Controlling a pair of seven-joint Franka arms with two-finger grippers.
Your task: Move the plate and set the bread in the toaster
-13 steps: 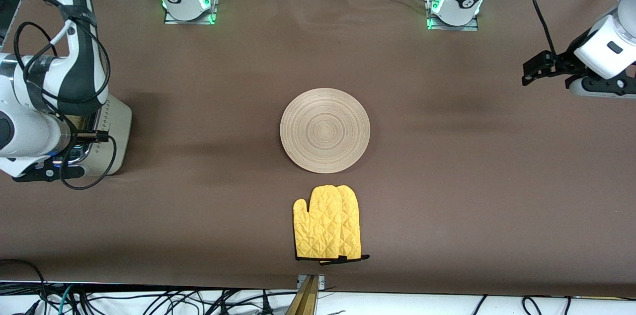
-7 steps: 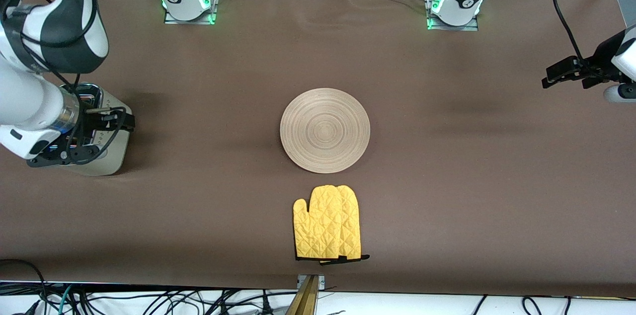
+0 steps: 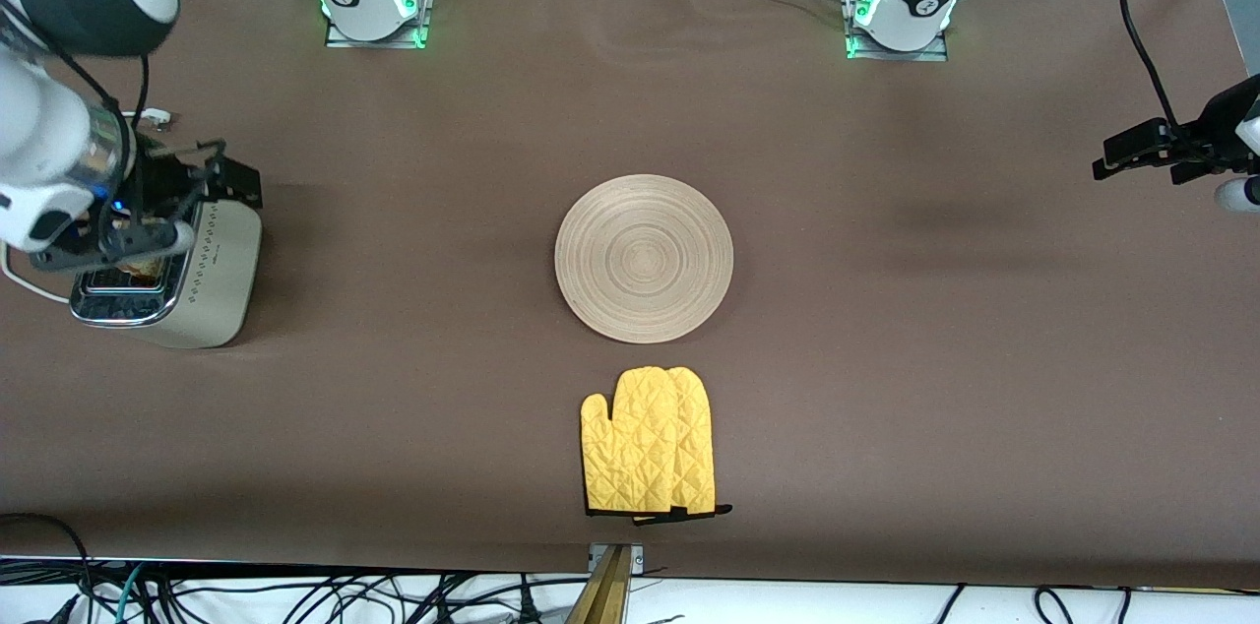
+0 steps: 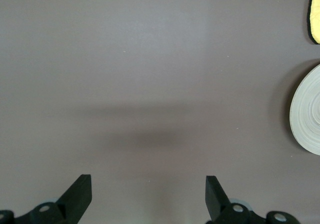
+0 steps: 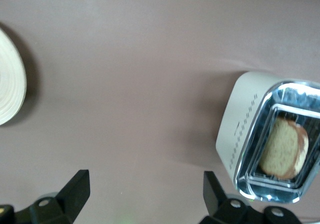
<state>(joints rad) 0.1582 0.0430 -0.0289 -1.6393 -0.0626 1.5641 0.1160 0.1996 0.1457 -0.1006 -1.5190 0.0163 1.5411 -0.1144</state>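
The cream toaster (image 3: 212, 280) stands at the right arm's end of the table. The bread (image 5: 282, 149) lies flat across its chrome slots, and a brown bit of the bread (image 3: 140, 268) shows under the arm. My right gripper (image 5: 145, 184) hangs open and empty above the toaster's farther end. The round wooden plate (image 3: 644, 258) lies flat at mid-table with nothing on it. My left gripper (image 4: 147, 184) is open and empty over bare cloth at the left arm's end, well apart from the plate (image 4: 307, 114).
A yellow quilted oven mitt (image 3: 650, 442) lies just nearer the front camera than the plate. The toaster's white cord (image 3: 20, 284) loops round on the table. Brown cloth (image 3: 935, 358) covers the table.
The right arm has lifted and shifted above the toaster, still partly covering its chrome top and the bread. The left arm has pulled farther toward its end of the table.
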